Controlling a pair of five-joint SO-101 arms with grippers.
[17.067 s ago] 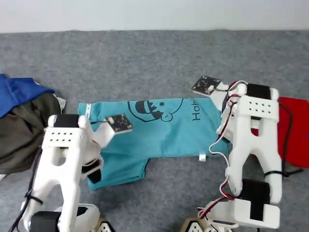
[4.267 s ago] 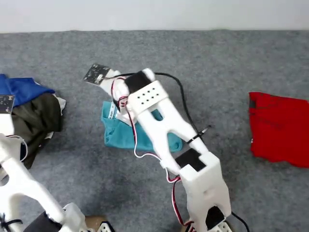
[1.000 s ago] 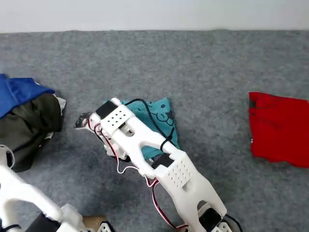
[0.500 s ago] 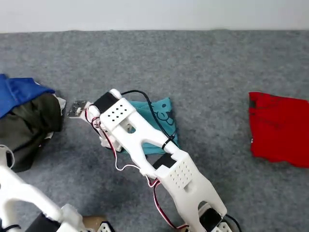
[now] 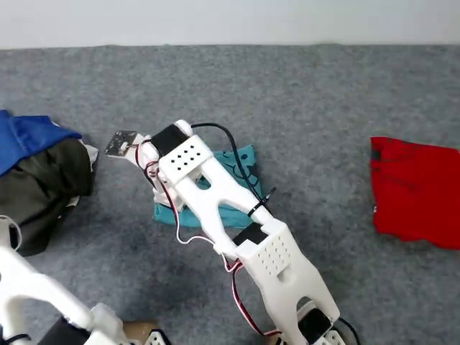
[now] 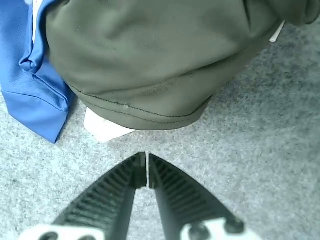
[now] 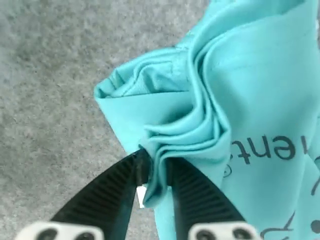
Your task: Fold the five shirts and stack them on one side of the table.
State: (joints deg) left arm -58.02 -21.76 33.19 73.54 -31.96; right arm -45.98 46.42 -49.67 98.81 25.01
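Right pincer: clamped on the bunched folds at one edge of the teal shirt, which lies folded beneath it on the grey worktop.
Left pincer: closed, holding nothing, tips just short of the olive shirt; blue shirt beside that.
Red shirt: folded, well apart from both pincers.

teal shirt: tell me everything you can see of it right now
The teal shirt looks like thin, smooth knit with dark printed lettering and a cartoon figure. It is folded into a compact, roughly rectangular packet lying on the grey table, near the middle. One edge is bunched into several stacked pleats, and the right gripper is shut on that bunched edge. The right arm crosses above the packet, hiding part of it from the high view.
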